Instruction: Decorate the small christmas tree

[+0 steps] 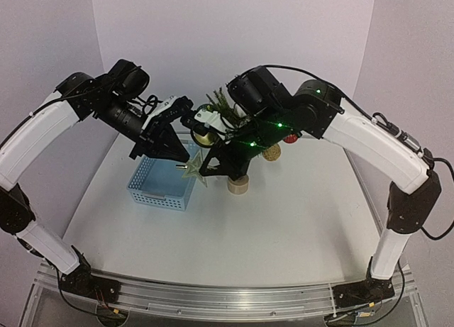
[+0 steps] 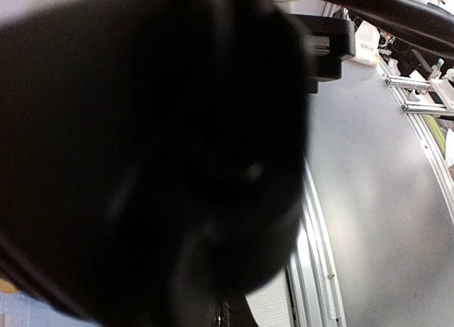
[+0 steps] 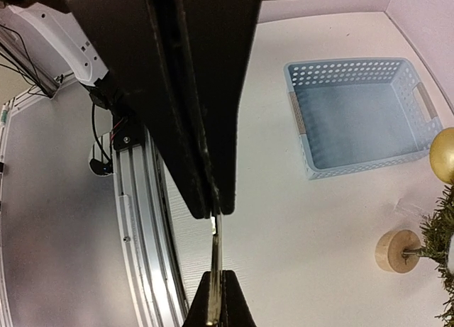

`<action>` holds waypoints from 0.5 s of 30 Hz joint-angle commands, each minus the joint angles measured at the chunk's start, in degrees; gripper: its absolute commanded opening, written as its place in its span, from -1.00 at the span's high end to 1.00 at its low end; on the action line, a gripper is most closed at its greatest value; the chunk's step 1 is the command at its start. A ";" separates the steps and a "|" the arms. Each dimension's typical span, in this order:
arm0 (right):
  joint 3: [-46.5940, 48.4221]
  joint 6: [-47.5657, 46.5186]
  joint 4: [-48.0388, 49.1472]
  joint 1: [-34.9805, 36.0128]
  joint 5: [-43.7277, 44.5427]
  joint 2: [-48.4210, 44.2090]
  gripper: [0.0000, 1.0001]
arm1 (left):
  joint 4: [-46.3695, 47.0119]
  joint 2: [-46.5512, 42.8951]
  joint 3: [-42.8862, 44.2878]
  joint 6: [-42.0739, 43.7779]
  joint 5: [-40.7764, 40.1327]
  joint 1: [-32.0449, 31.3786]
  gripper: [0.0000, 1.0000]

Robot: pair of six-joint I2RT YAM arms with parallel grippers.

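Branches of the small christmas tree (image 1: 227, 108) are poking up between the two arms at the middle of the white surface (image 1: 284, 220), and its pale wooden disc base (image 1: 238, 185) is resting flat there, just right of a blue perforated basket (image 1: 157, 197). A gold ball (image 1: 203, 137) is hanging at the tree's left side, while a red ball (image 1: 289, 137) and a glittery gold ball (image 1: 272, 152) are showing on its right. Both arms are reaching in over the tree. The right claw (image 3: 213, 210) is pointing down beside the trunk with its fingers pressed together, pinching a gold star. The left claw (image 1: 181, 153) is hanging over the basket's far right corner; its wrist view is blocked by a dark blur, so I cannot tell how its fingers are standing. The gold star (image 1: 191, 169) is dangling between the two claw tips.
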 commanded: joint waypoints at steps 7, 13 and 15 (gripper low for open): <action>-7.50 -0.98 11.87 -0.01 3.93 -8.54 0.74 | 3.53 -1.90 -0.10 -3.13 1.32 -0.26 1.00; -8.66 -0.70 12.48 0.04 4.92 -9.20 0.30 | 4.86 -2.08 0.59 -4.56 2.05 -0.26 1.00; -9.53 -0.49 12.78 0.00 6.05 -10.04 0.07 | 5.79 -2.17 1.09 -6.22 1.94 -0.19 1.00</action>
